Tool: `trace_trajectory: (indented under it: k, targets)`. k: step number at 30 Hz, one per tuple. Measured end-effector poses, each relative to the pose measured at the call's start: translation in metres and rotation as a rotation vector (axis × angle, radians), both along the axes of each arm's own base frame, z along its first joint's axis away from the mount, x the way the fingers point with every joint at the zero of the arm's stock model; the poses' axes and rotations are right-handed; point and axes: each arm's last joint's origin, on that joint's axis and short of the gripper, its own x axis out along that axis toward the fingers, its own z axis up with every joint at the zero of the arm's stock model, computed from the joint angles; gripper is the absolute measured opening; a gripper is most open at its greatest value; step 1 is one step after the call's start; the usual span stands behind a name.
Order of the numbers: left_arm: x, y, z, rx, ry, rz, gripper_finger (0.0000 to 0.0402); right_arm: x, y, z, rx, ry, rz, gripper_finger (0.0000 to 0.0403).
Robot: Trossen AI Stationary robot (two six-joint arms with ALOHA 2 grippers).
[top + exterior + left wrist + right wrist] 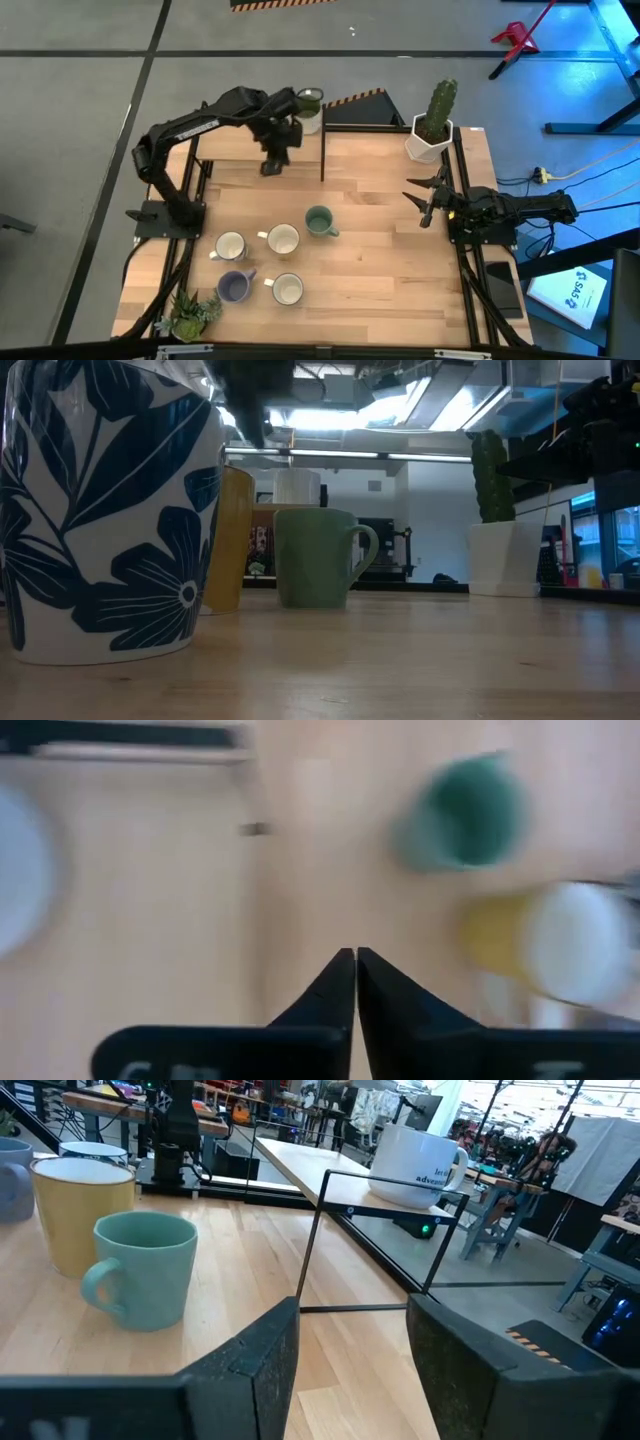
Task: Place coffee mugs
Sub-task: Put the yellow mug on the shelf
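Five mugs stand on their bases on the wooden table: a sage green one (320, 221), a cream-yellow one (283, 239), a whitish one (231, 246), a lavender one (235, 287) and another whitish one (288, 289). A sixth, whitish mug (308, 108) stands on a raised shelf at the far edge. My left gripper (273, 163) is shut and empty above the far middle of the table, near that shelf; its wrist view (355, 960) looks down on the green mug (465, 810). My right gripper (422, 200) is open and empty at the right side; its fingers (350, 1315) point toward the mugs.
A black wire frame (323, 150) carries the shelf at the far middle. A white faceted pot with a cactus (430, 135) stands at the far right corner. A small green plant (190, 315) sits at the near left corner. Bare wood lies between the mugs and my right gripper.
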Motion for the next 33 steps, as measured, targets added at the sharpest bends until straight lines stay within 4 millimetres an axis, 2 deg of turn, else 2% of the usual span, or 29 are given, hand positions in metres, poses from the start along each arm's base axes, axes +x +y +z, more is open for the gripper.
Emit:
trace_trajectory:
  k: [4, 9, 14, 18, 28, 33]
  targets:
    - [-0.024, -0.040, 0.021, -0.113, 0.026, -0.079, 0.0051, 0.000, 0.000, 0.000, 0.000, 0.000, 0.000, 0.0177]
    - [-0.056, -0.085, 0.045, -0.155, 0.033, -0.068, 0.0102, 0.000, 0.000, 0.000, 0.000, 0.000, 0.000, 0.0177]
    - [-0.081, -0.124, 0.045, -0.110, 0.080, -0.012, 0.0142, 0.000, 0.000, 0.000, 0.000, 0.000, 0.000, 0.0177]
    - [-0.086, -0.138, 0.025, -0.063, 0.039, 0.045, 0.0154, 0.000, 0.000, 0.000, 0.000, 0.000, 0.000, 0.0177]
    - [-0.051, -0.132, -0.057, -0.034, -0.051, 0.111, 0.0156, 0.000, 0.000, 0.000, 0.000, 0.000, 0.000, 0.0177]
    - [-0.039, -0.126, -0.085, -0.023, -0.053, 0.138, 0.0156, 0.000, 0.000, 0.000, 0.000, 0.000, 0.000, 0.0177]
